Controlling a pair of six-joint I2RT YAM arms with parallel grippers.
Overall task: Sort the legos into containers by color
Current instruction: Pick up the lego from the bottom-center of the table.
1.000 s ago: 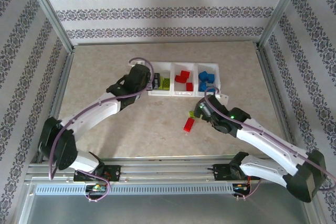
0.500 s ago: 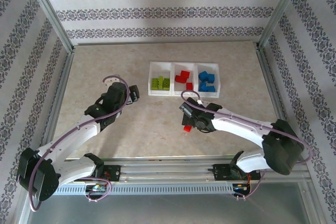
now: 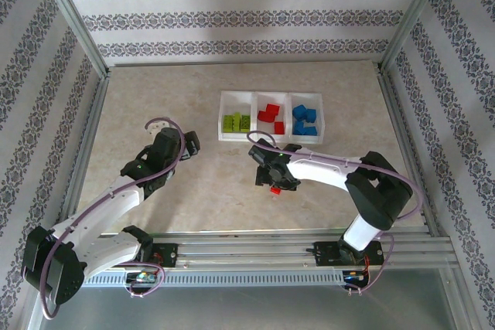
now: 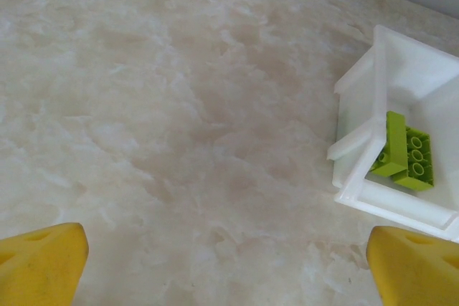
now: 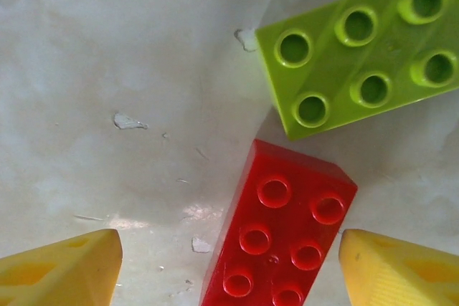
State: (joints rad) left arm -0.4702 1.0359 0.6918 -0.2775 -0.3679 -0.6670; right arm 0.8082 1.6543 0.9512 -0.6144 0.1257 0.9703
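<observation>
The right pincer (image 5: 229, 271) has swung in low over the bench (image 5: 107, 48), spread, a red studded plastic brick (image 5: 280, 238) between its tips, a lime green brick (image 5: 358, 55) just ahead. The left pincer (image 4: 229, 256), spread, has the white three-compartment plastic tray (image 4: 356, 141) ahead on its right

This is a robotics test cell, not a home. A marble-look tabletop (image 3: 155, 98) is boxed in by aluminium frame posts (image 3: 72, 17) and flat panels of striped patterned wallpaper (image 3: 232, 21). Two white robot arms (image 3: 116, 202) are bolted to a metal rail (image 3: 247, 251) along its near edge.
</observation>
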